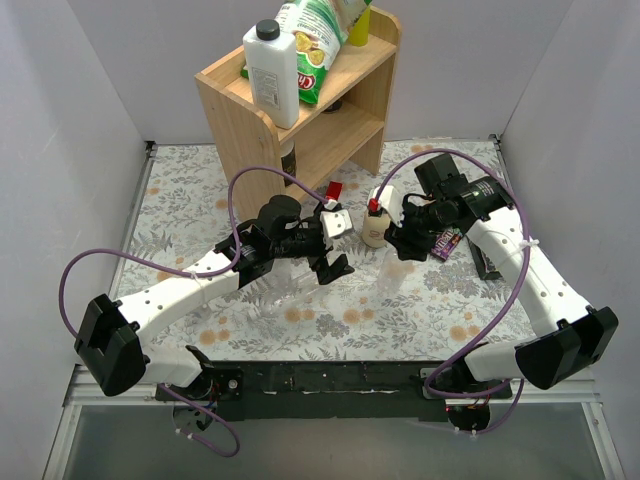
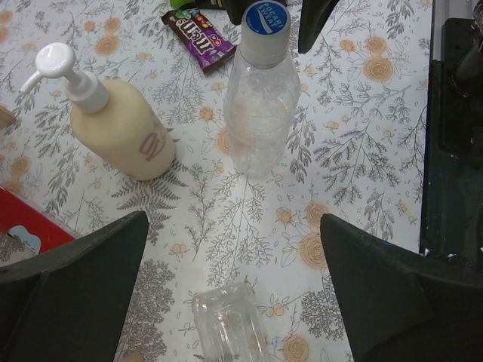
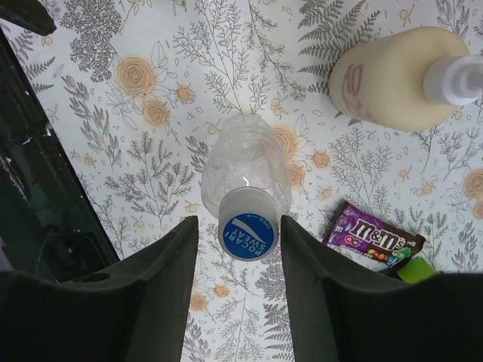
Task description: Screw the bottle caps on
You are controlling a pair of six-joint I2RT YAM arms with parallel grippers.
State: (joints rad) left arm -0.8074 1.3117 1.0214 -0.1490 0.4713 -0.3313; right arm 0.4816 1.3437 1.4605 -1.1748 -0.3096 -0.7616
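clear bottle (image 3: 245, 170): empty, blue cap (image 3: 248, 226) on | pump bottle (image 3: 392, 79): opaque beige

This looks like a robot lab, not a home. Plain white walls (image 1: 60, 150) box in one table with a flowery grey and orange cloth (image 1: 180, 200). Two white and black robot arms, the left arm (image 1: 190, 290) and the right arm (image 1: 530, 270), are fixed to a black metal bar (image 1: 330, 378) at the table's near edge. Purple wires (image 1: 70, 290) loop from them. Home things stand about: a small light wooden shelf (image 1: 230, 110), a white plastic jug with a black cap (image 1: 272, 75), a green chip bag (image 1: 320, 40) and a beige pump soap bottle (image 1: 374, 225).
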